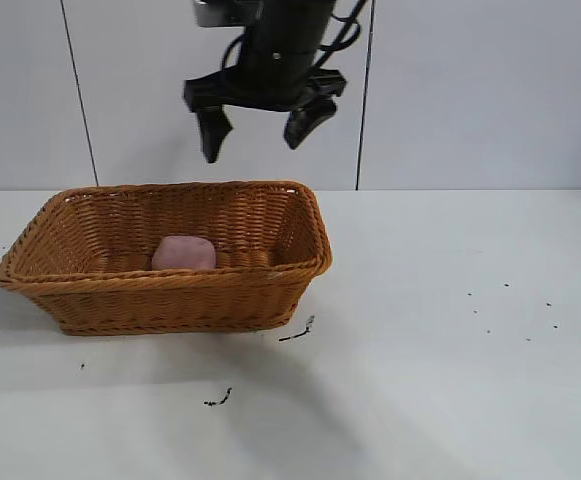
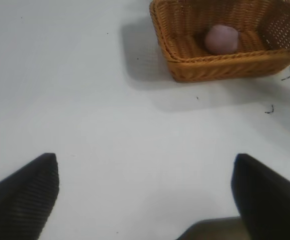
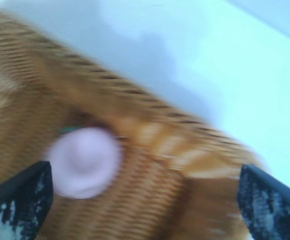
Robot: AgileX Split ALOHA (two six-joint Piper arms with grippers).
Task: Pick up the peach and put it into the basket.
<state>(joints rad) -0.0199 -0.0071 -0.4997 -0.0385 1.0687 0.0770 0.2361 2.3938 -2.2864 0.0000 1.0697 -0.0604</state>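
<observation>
The pink peach (image 1: 183, 253) lies inside the orange-brown wicker basket (image 1: 160, 281), on its floor near the middle. My right gripper (image 1: 253, 146) hangs open and empty well above the basket's back rim. The right wrist view looks down on the peach (image 3: 85, 162) and the basket's weave (image 3: 174, 140), with the right gripper (image 3: 145, 200) spread wide and nothing between its fingers. My left gripper (image 2: 145, 180) is open and empty over bare table, far from the basket (image 2: 219, 60), in which the peach (image 2: 221, 38) shows. The left arm is out of the exterior view.
The basket stands at the left of the white table (image 1: 450, 380). Small dark scraps (image 1: 297, 332) lie on the table just in front of the basket, and tiny specks (image 1: 510, 305) lie to the right. A pale wall stands behind.
</observation>
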